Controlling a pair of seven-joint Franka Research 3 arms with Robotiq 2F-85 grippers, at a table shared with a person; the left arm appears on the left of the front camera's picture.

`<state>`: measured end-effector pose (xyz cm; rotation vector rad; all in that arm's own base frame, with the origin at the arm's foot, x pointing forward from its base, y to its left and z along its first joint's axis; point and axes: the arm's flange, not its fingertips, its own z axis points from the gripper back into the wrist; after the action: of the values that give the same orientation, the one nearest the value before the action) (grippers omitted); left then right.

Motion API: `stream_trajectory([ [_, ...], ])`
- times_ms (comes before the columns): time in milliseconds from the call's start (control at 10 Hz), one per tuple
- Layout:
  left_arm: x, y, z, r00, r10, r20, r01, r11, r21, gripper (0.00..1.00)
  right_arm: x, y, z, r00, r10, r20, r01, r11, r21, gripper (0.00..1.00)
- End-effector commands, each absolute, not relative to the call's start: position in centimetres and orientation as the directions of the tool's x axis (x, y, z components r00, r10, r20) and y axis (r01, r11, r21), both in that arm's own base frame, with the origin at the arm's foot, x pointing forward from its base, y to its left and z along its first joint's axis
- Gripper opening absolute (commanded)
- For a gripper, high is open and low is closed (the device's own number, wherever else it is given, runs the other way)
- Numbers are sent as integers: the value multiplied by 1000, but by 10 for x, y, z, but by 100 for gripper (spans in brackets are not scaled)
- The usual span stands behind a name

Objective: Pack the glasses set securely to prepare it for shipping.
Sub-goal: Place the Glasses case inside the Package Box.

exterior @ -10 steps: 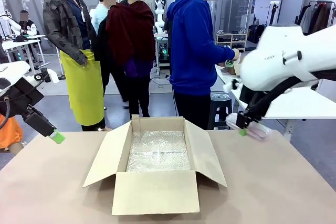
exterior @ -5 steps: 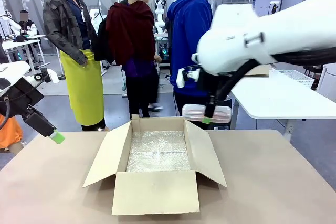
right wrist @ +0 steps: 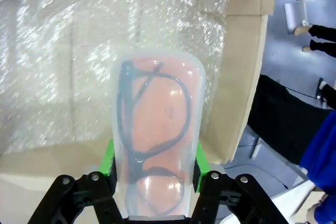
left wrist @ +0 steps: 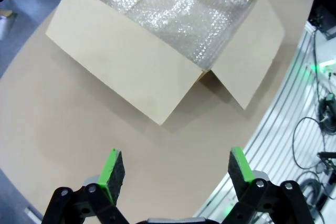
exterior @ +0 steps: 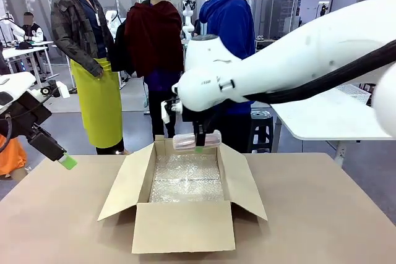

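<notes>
Pinkish case (exterior: 197, 141) is in the air, clamped in the right gripper (exterior: 199, 148), level with and just over the far wall of the cardboard box (exterior: 185, 227).

- Right arm reaches in from the right side and across the middle. Its fingers are closed on the long sides of the case, a green pad (right wrist: 108, 157) pressed against each side.
- In the right wrist view the case runs lengthwise out from between the fingers. A dark eyeglass frame (right wrist: 155, 111) shows through the translucent plastic. The outer end of the case hangs above the bubble wrap (right wrist: 52, 51) and the gripper end sits above a cardboard edge.
- Case is not touching the wrap or the cardboard, as far as the front view shows.
- Box sits in the middle of the tabletop (exterior: 322, 214), about halfway between the left and right edges. All four flaps are folded outward and the near flap lies down toward the near edge. Bubble wrap covers the floor of the box.
- Left gripper (exterior: 67, 161) hovers by the left edge of the tabletop, well apart from the box. Its fingers (left wrist: 112, 167) are spread wide with nothing between them, and in the left wrist view they point toward a side flap of the box.
- Person in a blue hooded top (exterior: 232, 29) stands beyond the far edge, partly behind the right arm.
</notes>
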<state>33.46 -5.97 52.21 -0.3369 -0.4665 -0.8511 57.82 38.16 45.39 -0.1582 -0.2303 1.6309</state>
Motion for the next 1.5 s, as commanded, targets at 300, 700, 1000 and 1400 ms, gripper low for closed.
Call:
stream_trajectory([
  [300,334,-58,523,561,-635,531,790,603,-114,100,591,413,380,18,994,109,-960,48,-275,41],
  [700,334,-58,523,561,-635,531,790,603,-114,100,589,407,352,42,992,116,-974,66,-217,41],
  [1000,334,-58,523,561,-635,531,790,603,-114,100,596,403,347,51,990,133,-979,75,-190,41],
  [1400,334,-58,523,561,-635,531,790,603,-114,100,604,397,342,62,988,138,-980,87,-178,100],
])
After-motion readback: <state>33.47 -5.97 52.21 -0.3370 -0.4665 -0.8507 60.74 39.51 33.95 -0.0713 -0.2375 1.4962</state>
